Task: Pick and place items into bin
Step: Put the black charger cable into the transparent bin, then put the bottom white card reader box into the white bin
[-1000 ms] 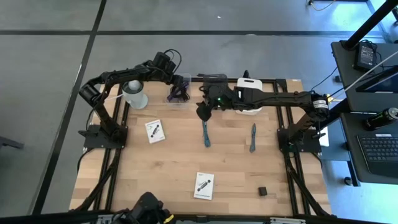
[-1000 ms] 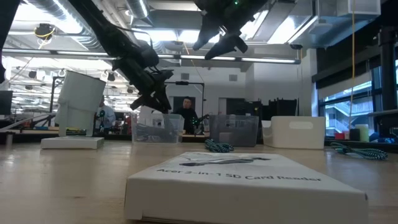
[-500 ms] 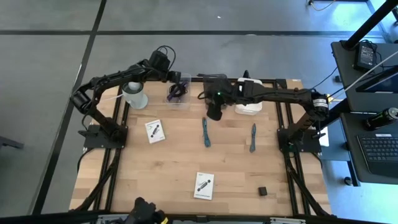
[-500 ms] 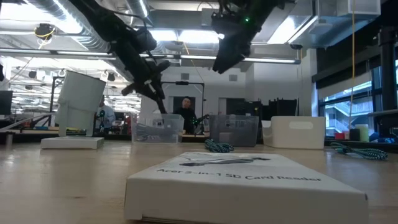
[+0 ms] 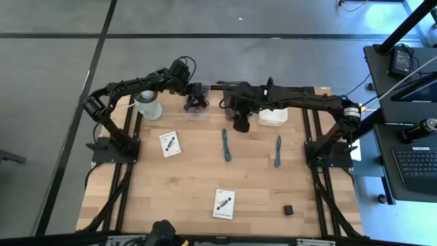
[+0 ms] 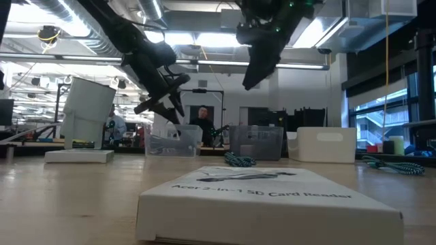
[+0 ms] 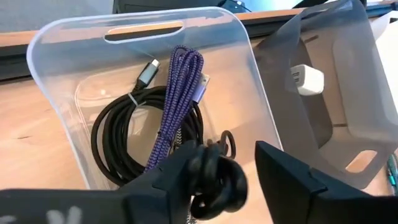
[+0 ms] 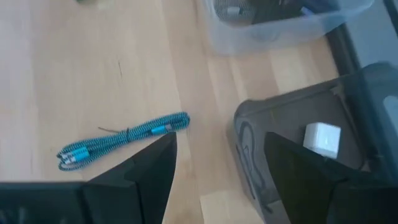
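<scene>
My left gripper (image 5: 198,90) (image 7: 227,149) hangs open over the clear bin (image 7: 68,68) at the table's far side. In that bin lie a black coiled cable (image 7: 115,146) and a purple cable (image 7: 177,102). A small black coil (image 7: 214,177) sits between the left fingers. My right gripper (image 5: 240,123) (image 8: 221,140) is open and empty, above the table beside the dark bin (image 8: 292,124). A teal cable (image 5: 225,145) (image 8: 121,142), a grey-teal cable (image 5: 278,151), two white cards (image 5: 170,143) (image 5: 223,203) and a tiny black cube (image 5: 289,210) lie flat on the wood. My left gripper has the small black coil against the inner side of one finger (image 7: 180,171); the other finger (image 7: 280,171) stands clear of it with a gap between. The fingers slant down from above over the clear bin. The coil is above the bin's contents.
A white cup (image 5: 148,104) stands left of the clear bin, and a white bin (image 5: 274,115) stands right of the dark one, which holds a white charger (image 8: 322,139). In the low view a white card's box (image 6: 266,194) fills the foreground. Bare wood lies between the cables and cards.
My left gripper has opened over the clear bin and rolled a little. My right gripper has rolled about its own axis, tipped further down, and moved toward the table's right edge and slightly lower, staying open.
</scene>
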`<action>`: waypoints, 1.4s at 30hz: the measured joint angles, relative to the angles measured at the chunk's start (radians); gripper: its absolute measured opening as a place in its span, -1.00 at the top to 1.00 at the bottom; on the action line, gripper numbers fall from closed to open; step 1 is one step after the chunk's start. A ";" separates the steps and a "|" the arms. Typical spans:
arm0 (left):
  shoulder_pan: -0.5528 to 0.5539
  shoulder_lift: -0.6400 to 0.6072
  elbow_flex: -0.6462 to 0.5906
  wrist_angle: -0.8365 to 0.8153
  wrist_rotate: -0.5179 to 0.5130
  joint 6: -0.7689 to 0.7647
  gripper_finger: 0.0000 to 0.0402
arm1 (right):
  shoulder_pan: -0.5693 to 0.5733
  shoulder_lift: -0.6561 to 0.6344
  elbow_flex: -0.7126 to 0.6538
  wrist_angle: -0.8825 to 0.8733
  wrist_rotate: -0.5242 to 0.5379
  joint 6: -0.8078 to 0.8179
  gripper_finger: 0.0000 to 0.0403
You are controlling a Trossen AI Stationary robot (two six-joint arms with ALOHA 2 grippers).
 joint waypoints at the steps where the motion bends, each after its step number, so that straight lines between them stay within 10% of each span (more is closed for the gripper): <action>1: 0.001 0.000 0.000 0.000 -0.002 0.000 0.15 | -0.001 0.000 -0.011 0.005 0.000 0.000 -0.22; 22: 0.038 -0.006 0.154 -0.032 -0.240 0.253 -0.13 | -0.001 0.002 -0.141 0.216 -0.078 0.092 -0.22; 42: -0.335 -0.147 0.255 -0.359 -0.516 0.135 0.22 | -0.001 0.001 -0.141 0.245 -0.041 0.056 -0.22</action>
